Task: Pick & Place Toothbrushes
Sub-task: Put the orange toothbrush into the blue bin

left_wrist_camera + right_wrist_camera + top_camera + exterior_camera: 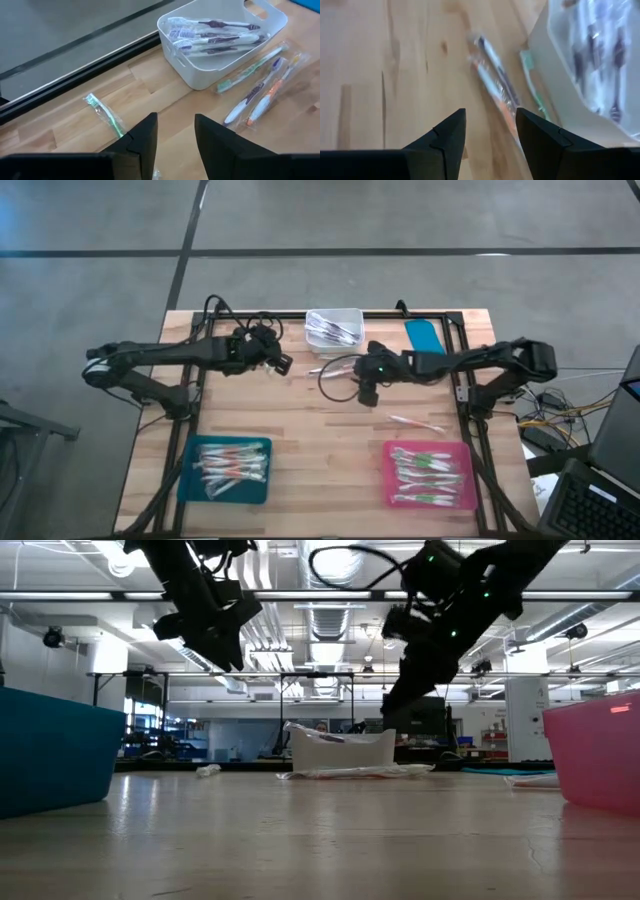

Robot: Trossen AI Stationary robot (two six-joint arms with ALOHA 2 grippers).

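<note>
Mid-pick: right gripper (487, 145) poised, spread and empty, over loose toothbrushes (495, 85) on the surface beside white bin (334, 329); left gripper (175, 145) likewise spread, empty; needed lowering, then pinching one

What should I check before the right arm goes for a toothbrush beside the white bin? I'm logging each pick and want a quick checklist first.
1. Right hand empty: ok, nothing shows between its fingers.
2. Target in front of it: ok, wrapped toothbrushes lie loose on the wood beside the white bin.
3. One brush singled out: not ok, three lie close together, so the fingers may catch more than one.
4. Left hand out of the way: ok, it hangs empty over the other side of the bin, near a green toothbrush.
5. Drop-off space: ok, the pink tray and teal tray hold brushes but are not heaped.
6. Right fingers wide enough: ok, the gap is wide enough for one brush.
</note>
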